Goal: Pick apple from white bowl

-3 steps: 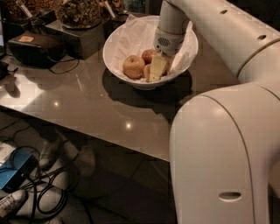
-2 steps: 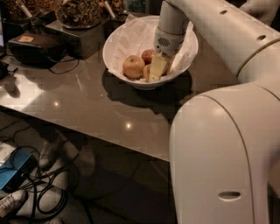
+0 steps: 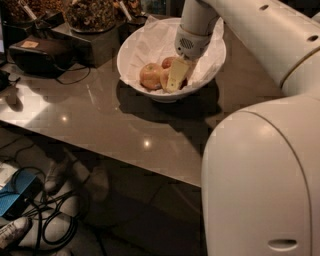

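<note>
The white bowl (image 3: 145, 42), lined with crumpled white paper, stands on the brown table (image 3: 100, 120) toward its back. A few reddish-yellow apples lie in it: one at the left (image 3: 150, 75), one further back (image 3: 168, 62), and one partly hidden behind the gripper. My gripper (image 3: 174, 80) reaches down from the white arm (image 3: 196, 25) into the bowl, right of the left apple and against the hidden one.
Dark bowls of brown snacks (image 3: 90, 12) stand at the back left on a dark stand. A black device (image 3: 37, 54) with a cable lies at the left. My white body (image 3: 260, 175) fills the right side. Cables (image 3: 55, 220) and a blue box (image 3: 15, 195) lie on the floor.
</note>
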You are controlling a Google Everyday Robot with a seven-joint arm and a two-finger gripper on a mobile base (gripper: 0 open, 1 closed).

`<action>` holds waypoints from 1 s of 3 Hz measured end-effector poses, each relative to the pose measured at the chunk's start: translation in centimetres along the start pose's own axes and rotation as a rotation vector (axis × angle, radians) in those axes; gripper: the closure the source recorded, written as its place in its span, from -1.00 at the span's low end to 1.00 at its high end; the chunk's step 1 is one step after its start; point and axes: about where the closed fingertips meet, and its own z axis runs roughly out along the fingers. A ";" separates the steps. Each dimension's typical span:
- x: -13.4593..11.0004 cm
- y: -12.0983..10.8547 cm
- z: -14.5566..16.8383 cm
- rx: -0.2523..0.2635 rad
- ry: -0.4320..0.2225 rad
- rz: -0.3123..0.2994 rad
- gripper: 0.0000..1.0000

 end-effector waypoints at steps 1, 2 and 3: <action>0.0 0.0 0.0 0.000 0.000 0.000 1.00; -0.4 1.1 -2.2 -0.007 -0.039 -0.031 1.00; -0.9 2.4 -4.5 -0.005 -0.079 -0.073 1.00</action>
